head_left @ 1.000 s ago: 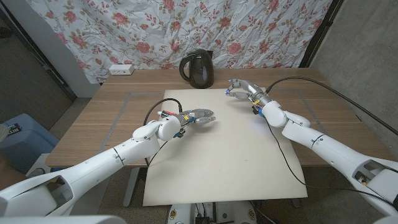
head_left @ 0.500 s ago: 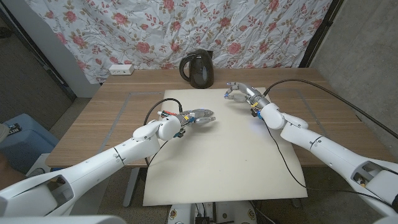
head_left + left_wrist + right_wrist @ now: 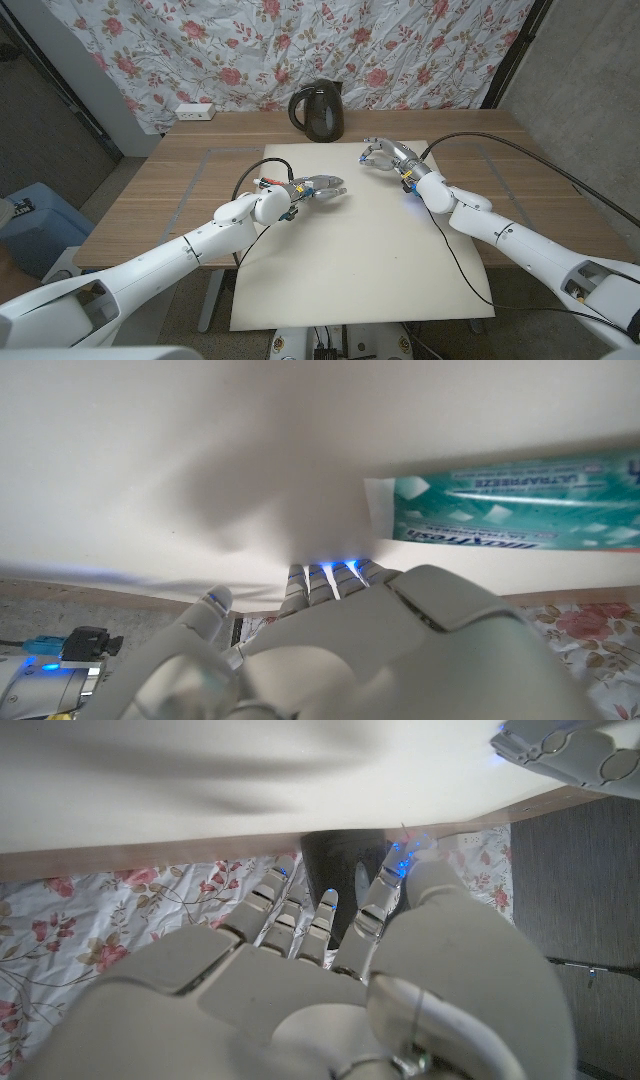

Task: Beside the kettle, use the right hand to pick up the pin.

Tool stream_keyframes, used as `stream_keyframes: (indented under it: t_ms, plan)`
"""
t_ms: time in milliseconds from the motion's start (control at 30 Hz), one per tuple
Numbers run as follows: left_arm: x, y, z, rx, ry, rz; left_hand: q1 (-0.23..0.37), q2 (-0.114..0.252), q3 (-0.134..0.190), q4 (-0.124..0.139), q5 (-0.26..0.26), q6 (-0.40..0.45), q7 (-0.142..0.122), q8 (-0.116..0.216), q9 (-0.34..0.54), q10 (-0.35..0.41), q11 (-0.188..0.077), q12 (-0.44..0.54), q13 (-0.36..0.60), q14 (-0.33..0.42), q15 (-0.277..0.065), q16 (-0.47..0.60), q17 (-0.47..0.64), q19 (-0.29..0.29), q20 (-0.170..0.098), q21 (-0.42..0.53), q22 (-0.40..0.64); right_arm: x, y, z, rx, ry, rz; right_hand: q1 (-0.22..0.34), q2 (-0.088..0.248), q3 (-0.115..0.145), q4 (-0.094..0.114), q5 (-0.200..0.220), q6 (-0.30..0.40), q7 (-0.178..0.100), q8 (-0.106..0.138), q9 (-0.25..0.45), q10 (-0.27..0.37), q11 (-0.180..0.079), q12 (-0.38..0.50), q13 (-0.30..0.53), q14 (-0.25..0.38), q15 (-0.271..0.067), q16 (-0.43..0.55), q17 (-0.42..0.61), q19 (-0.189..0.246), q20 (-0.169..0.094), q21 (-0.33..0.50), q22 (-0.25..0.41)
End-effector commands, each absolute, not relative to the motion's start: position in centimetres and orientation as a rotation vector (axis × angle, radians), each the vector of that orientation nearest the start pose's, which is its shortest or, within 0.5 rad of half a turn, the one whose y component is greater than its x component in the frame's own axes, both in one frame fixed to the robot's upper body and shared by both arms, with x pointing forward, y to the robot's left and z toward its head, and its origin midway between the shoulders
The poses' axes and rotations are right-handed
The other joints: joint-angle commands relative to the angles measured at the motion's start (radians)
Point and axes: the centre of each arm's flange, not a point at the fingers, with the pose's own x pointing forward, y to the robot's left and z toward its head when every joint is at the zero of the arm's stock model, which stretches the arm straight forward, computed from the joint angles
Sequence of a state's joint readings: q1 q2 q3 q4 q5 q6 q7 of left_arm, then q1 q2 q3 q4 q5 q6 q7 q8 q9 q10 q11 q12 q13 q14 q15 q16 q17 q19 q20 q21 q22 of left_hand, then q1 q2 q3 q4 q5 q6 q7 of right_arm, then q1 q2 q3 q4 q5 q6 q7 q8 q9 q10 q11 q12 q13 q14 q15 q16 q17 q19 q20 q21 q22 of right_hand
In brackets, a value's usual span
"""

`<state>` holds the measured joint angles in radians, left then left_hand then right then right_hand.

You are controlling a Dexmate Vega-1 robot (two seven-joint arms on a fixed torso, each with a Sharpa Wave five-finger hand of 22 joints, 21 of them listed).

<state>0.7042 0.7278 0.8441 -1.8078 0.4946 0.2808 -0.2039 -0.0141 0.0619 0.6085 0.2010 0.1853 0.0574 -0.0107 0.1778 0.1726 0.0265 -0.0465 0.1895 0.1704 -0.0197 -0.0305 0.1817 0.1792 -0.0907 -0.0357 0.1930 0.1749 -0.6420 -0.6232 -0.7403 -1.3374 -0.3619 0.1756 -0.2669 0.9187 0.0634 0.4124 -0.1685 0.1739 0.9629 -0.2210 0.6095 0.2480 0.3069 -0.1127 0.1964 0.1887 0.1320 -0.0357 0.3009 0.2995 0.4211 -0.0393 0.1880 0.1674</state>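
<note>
1. Right robot hand is up at the far edge of the white mat, just beside the black kettle, a little to its right
2. Its fingers point left, the hand held level over the mat; from the head view I cannot tell whether they are apart or pinched on anything
3. The right wrist view looks along the back of that robot hand: fingers reach out side by side with blue lights near the tips, and the dark kettle sits right beyond them
4. The pin is too small to make out for sure, so I can only place it somewhere by those fingertips next to the kettle, held or not I cannot say
5. Left robot hand is over the mat near its left side, well apart from the right one
6. In the left wrist view a teal and white packet lies on the mat just past its fingers; gripping it or not, I cannot tell
7. The kettle stands upright on the wooden bench, with a flowered cloth hanging behind
</note>
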Motion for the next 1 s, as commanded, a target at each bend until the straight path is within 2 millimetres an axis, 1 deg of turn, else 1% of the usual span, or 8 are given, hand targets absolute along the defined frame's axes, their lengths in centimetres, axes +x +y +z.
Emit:
stream_keyframes:
  t_ms: [33, 300, 467, 700, 867, 1000]
  plan:
    - [59.9, 12.0, -5.8, 1.455, -0.474, -0.377, -0.005, 0.128, -0.007, 0.0, 0.007, 0.008, -0.003, 0.006, 0.003, 0.005, -0.003, 0.002, 0.004, 0.006, -0.023, 0.007, 0.003, 0.005, -0.086, 0.008, 0.002, 65.7, -19.0, -2.8, -1.173, -0.779, 0.095, 0.013, -0.002, -0.003, 0.002, 0.005, 0.01, -0.003, 0.006, 0.002, -0.006, 0.002, -0.001, 0.002, -0.001, -0.024, -0.005, 0.003, -0.005, 0.004, -0.001, 0.003]
    - [59.8, 11.9, -5.7, 1.459, -0.47, -0.378, -0.004, 0.129, -0.007, -0.001, 0.008, 0.008, -0.003, 0.006, 0.003, 0.006, -0.004, 0.002, 0.004, 0.005, -0.024, 0.006, 0.002, 0.005, -0.086, 0.008, 0.002, 65.8, -19.0, -3.2, -1.189, -0.778, 0.101, 0.013, -0.002, -0.005, 0.003, 0.004, 0.012, -0.003, 0.005, 0.0, -0.009, 0.0, -0.002, 0.002, -0.004, -0.027, -0.006, 0.004, -0.016, 0.002, -0.003, 0.003]
    - [59.8, 12.0, -5.7, 1.463, -0.474, -0.375, -0.004, 0.129, -0.008, -0.001, 0.008, 0.009, -0.004, 0.006, 0.003, 0.005, -0.005, 0.002, 0.004, 0.005, -0.024, 0.006, 0.002, 0.005, -0.086, 0.008, 0.002, 65.9, -18.9, -3.5, -1.2, -0.779, 0.094, 0.014, -0.003, -0.007, 0.002, 0.004, 0.014, -0.003, 0.003, -0.001, -0.011, -0.001, -0.002, 0.002, -0.008, -0.024, -0.007, 0.003, -0.046, 0.003, -0.012, 0.003]
    - [59.7, 12.0, -5.8, 1.464, -0.476, -0.371, -0.003, 0.13, -0.008, -0.001, 0.008, 0.009, -0.004, 0.005, 0.003, 0.007, -0.004, 0.002, 0.004, 0.007, -0.027, 0.007, 0.002, 0.006, -0.086, 0.008, 0.001, 66.0, -18.8, -4.1, -1.216, -0.772, 0.081, 0.018, -0.006, -0.008, 0.001, 0.003, 0.017, -0.003, 0.003, -0.003, -0.006, -0.002, 0.0, 0.002, -0.006, -0.023, -0.008, 0.001, -0.071, 0.005, -0.016, 0.002]
    - [59.6, 12.0, -5.8, 1.471, -0.477, -0.377, -0.003, 0.13, -0.008, -0.002, 0.009, 0.011, -0.004, 0.006, 0.003, 0.008, -0.004, 0.003, 0.004, 0.008, -0.026, 0.007, 0.002, 0.006, -0.087, 0.008, 0.001, 65.9, -18.8, -4.4, -1.223, -0.77, 0.07, 0.028, -0.016, -0.011, -0.005, 0.003, 0.022, -0.003, 0.001, -0.005, 0.003, -0.002, 0.003, 0.001, 0.008, -0.02, -0.008, -0.008, -0.115, 0.015, -0.021, 0.0]
    - [59.6, 12.1, -5.9, 1.468, -0.473, -0.376, -0.002, 0.13, -0.008, -0.002, 0.009, 0.012, -0.005, 0.006, 0.003, 0.011, -0.003, 0.004, 0.004, 0.01, -0.027, 0.007, 0.001, 0.008, -0.086, 0.008, 0.001, 65.9, -18.7, -4.5, -1.233, -0.769, 0.062, 0.032, -0.02, -0.013, -0.005, 0.002, 0.025, -0.003, 0.0, -0.006, 0.012, -0.001, 0.005, 0.0, 0.017, -0.023, -0.009, -0.016, -0.141, 0.015, -0.021, -0.001]
